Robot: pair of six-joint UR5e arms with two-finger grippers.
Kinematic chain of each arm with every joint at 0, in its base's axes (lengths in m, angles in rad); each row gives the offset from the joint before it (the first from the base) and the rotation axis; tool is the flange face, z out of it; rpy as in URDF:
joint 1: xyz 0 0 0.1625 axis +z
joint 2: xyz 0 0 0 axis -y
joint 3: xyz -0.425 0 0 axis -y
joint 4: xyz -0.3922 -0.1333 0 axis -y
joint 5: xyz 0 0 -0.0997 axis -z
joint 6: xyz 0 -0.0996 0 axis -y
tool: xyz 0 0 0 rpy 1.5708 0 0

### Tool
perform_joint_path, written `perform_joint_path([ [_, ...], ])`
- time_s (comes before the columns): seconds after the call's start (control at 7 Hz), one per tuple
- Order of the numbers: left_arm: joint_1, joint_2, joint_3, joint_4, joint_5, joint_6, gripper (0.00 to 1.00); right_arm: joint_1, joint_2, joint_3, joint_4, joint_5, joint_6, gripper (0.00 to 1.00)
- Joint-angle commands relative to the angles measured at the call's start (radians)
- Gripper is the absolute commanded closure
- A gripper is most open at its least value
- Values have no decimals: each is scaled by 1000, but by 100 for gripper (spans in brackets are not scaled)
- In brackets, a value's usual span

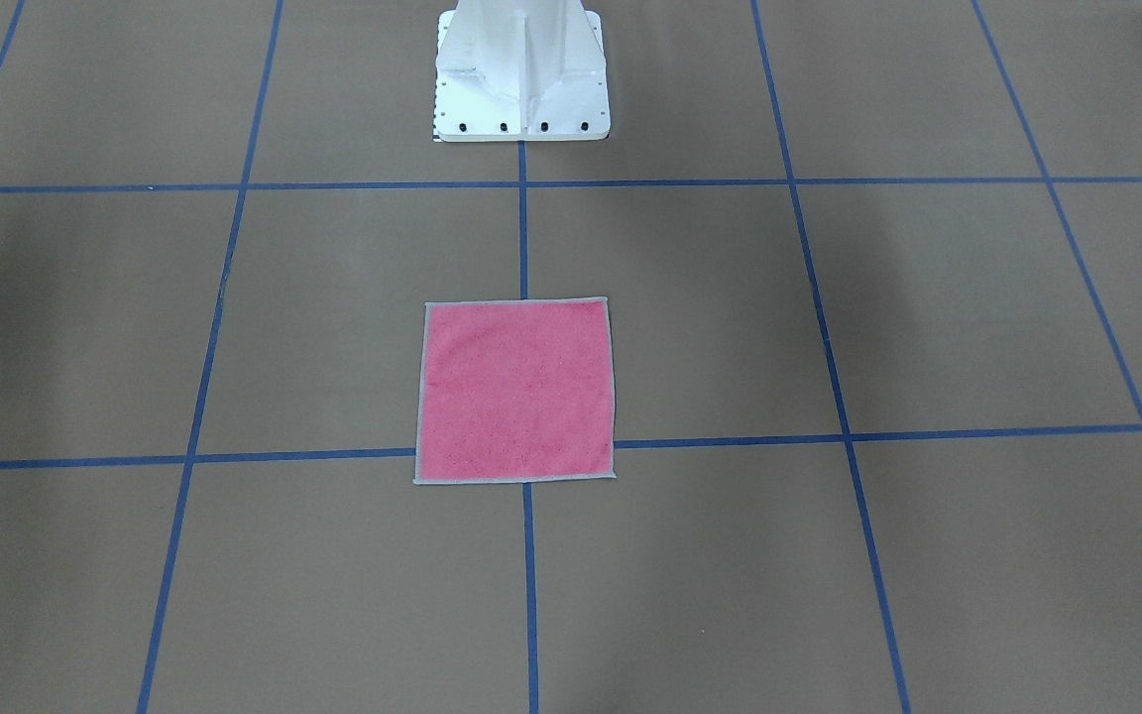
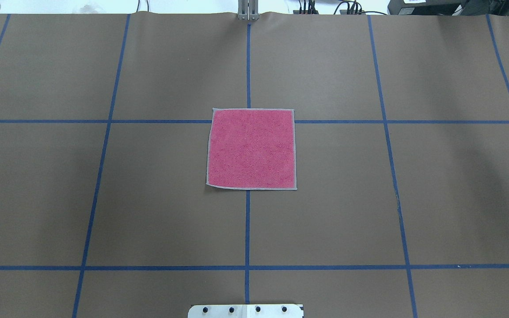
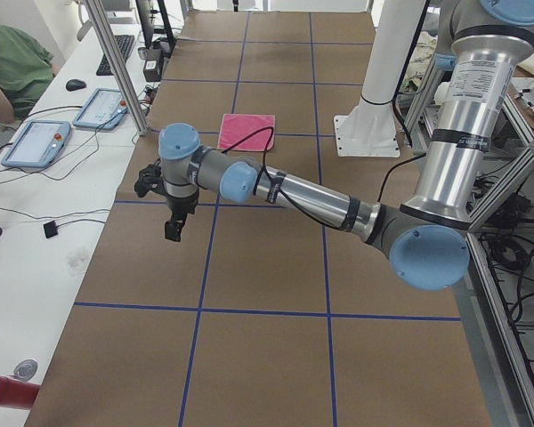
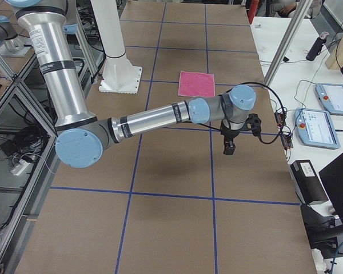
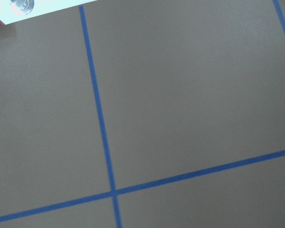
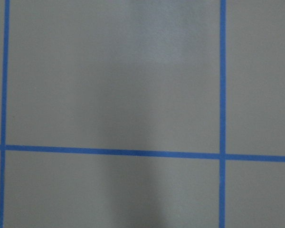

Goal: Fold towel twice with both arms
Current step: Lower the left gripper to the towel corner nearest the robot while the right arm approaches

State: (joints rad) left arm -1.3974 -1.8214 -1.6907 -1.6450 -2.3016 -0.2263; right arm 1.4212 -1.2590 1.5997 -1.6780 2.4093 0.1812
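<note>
Towel (image 2: 251, 149) flat and unfolded at table centre, both arms out wide of it.

Spread pink face up, grey border showing all round, over a crossing of blue tape lines (image 2: 247, 221) on the brown table (image 2: 148, 198); white pedestal (image 2: 245, 311) at 6 o'clock of it from overhead, at 12 o'clock from the front. Given by the side views alone: left arm (image 3: 320, 205) stretched low over the table, left gripper (image 3: 173, 227) pointing down at 7 o'clock of the towel and well apart from it; right arm (image 4: 154, 119) likewise, right gripper (image 4: 229, 147) at 5 o'clock, also well apart. Cannot tell there whether either pair of fingers stands apart or together. Caught by both wrist views: brown cover and tape, with a strip of white side desk in the left one only.
</note>
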Motion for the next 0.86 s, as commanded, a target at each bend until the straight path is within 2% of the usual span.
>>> perform_joint_path([
  [0.0,160,-48,-76,-4,-5,-270,0,-57,70,3,4,-6,76,0],
  [0.14,241,-103,-90,-10,-4,-454,0,-86,66,-10,29,-12,125,0],
  [0.29,315,-140,-86,-15,-4,-585,0,-108,52,-74,196,-4,135,0],
  [0.43,410,-154,-80,-63,5,-705,0,-154,26,-81,298,-4,232,0],
  [0.71,564,-190,-73,-216,120,-1077,0,-223,44,-64,313,-4,345,0],
])
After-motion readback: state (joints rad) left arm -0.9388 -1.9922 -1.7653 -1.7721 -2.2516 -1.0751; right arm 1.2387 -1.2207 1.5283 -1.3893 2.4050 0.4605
